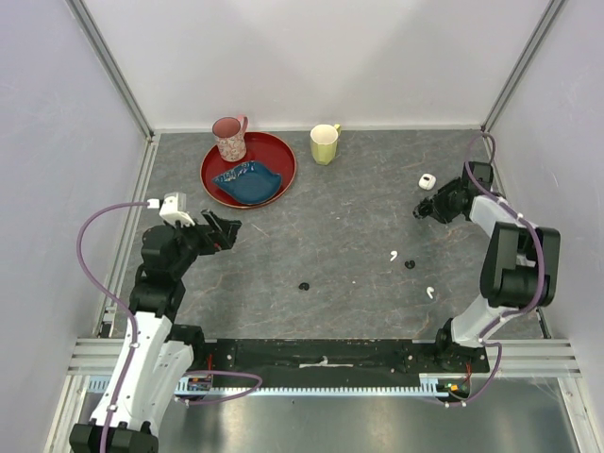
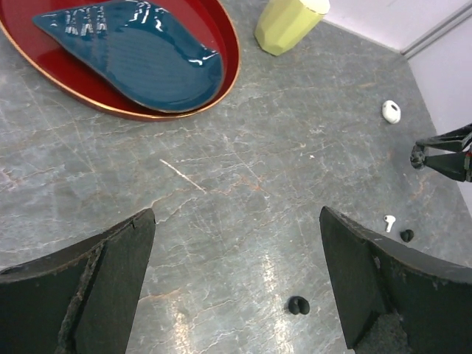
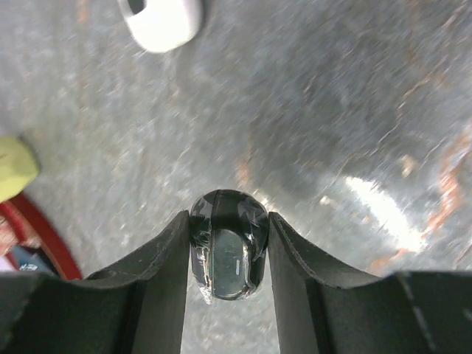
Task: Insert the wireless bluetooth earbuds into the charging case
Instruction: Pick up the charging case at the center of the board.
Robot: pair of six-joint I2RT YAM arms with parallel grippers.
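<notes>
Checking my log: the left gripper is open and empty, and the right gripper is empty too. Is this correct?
No: the right gripper is shut on a small dark glossy object, as the right wrist view shows. The rest holds.

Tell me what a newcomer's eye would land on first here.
The red tray with its blue dish at the back, left of centre, stands out most. Next, the right fingers pinch a dark glossy piece near the white charging case, far right. Two white earbuds lie loose on the grey table.
</notes>
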